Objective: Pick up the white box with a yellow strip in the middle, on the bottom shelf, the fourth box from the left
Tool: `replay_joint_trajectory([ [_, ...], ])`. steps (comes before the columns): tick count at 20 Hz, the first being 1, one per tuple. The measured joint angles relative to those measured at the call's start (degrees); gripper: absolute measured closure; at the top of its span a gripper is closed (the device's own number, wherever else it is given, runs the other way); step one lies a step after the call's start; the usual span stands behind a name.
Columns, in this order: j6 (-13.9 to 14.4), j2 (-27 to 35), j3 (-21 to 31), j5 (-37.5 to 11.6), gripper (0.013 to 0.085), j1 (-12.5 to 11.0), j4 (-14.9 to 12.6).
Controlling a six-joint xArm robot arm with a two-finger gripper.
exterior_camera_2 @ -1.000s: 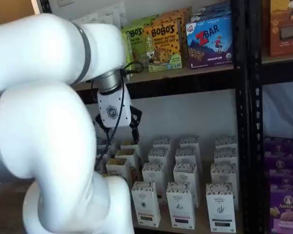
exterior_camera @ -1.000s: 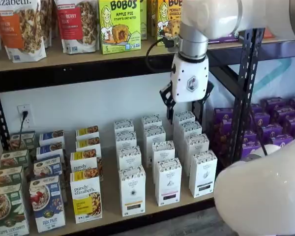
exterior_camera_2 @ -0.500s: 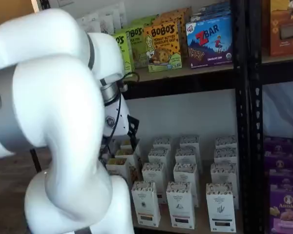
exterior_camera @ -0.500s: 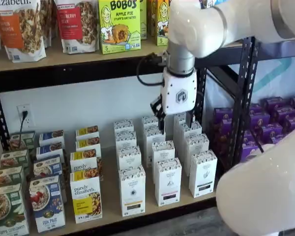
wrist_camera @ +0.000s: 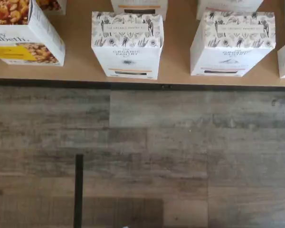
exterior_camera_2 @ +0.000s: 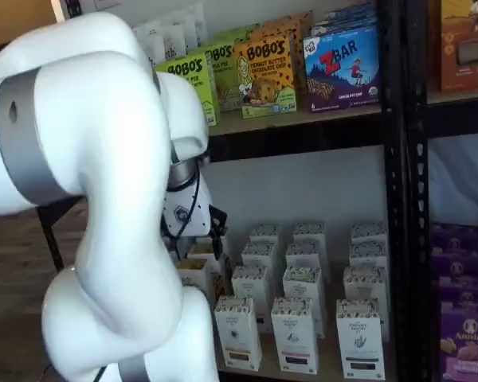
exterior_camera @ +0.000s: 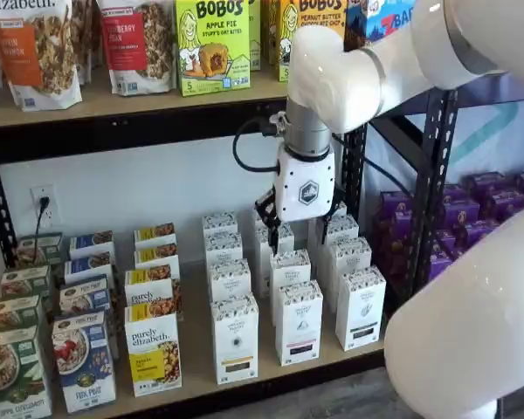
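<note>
The white box [exterior_camera: 235, 338] is a tall carton with a speckled top band and a yellow strip low on its front. It stands at the front edge of the bottom shelf [exterior_camera: 196, 349] and also shows in a shelf view [exterior_camera_2: 237, 333]. The wrist view looks down on the white box [wrist_camera: 127, 45], which stands on the bottom shelf [wrist_camera: 178, 71] just behind the black front rail. My gripper [exterior_camera: 299, 223] hangs open and empty above the white cartons further back, up and to the right of the white box. The arm hides most of the gripper [exterior_camera_2: 197, 227] in the other shelf view.
A white carton with a black strip [exterior_camera: 299, 323] [wrist_camera: 232, 42] stands right of the target, and a purely elizabeth box [exterior_camera: 153, 353] [wrist_camera: 23, 35] stands to its left. The upper shelf holds Bobo's boxes [exterior_camera: 211, 44]. Purple boxes [exterior_camera: 489, 218] lie beyond a black upright [exterior_camera: 437, 175]. Wood floor [wrist_camera: 142, 156] runs below the rail.
The gripper has moved left and down along the shelf, from over the rightmost white cartons to over the middle ones. It stayed open.
</note>
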Motion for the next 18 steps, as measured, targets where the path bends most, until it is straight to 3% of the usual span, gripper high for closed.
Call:
replay_joint_trajectory([
  [10, 1.8, 7.97, -0.54, -8.51, 0.013, -1.65, -4.2],
  [15, 0.56, 13.4, -1.79, -12.66, 0.013, -2.39, -3.22],
  [18, 2.19, 16.6, -2.16, -16.27, 0.013, -2.4, -5.0],
])
